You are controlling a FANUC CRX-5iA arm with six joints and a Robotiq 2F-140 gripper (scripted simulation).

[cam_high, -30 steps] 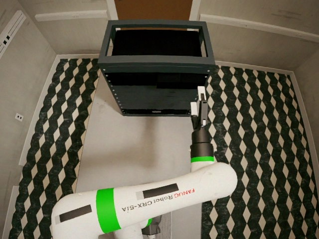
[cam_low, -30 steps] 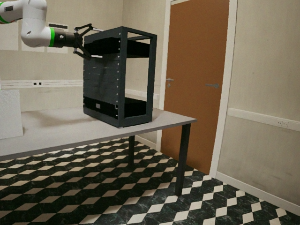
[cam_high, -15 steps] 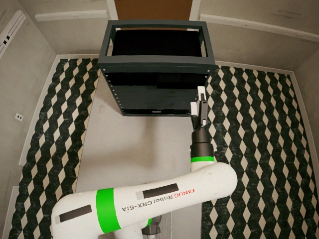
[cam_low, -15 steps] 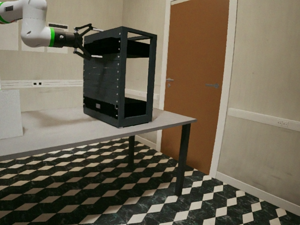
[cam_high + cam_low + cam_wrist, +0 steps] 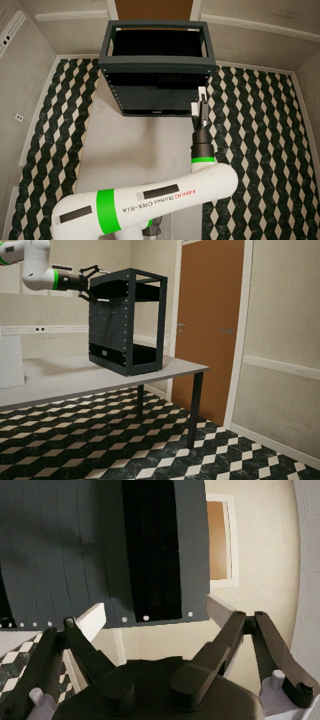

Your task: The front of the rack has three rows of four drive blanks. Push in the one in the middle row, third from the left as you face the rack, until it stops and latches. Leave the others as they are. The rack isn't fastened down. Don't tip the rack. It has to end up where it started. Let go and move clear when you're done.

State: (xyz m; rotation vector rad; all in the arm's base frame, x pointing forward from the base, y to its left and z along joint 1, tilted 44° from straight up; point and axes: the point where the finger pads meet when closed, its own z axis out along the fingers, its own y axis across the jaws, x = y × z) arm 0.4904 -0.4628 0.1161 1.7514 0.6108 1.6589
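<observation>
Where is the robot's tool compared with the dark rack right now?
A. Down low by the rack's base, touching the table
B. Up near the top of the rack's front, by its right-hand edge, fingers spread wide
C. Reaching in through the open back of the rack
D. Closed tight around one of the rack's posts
B. The exterior view shows the tool level with the upper part of the rack, fingers wide apart and holding nothing; the top view puts it by the front's right edge.

drive blanks (image 5: 165,83) too dark to distinguish, arm base cut off

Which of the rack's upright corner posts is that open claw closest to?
The front right post as you face the rack. The open gripper sits beside it, near the top; the other three posts are farther off.
</observation>
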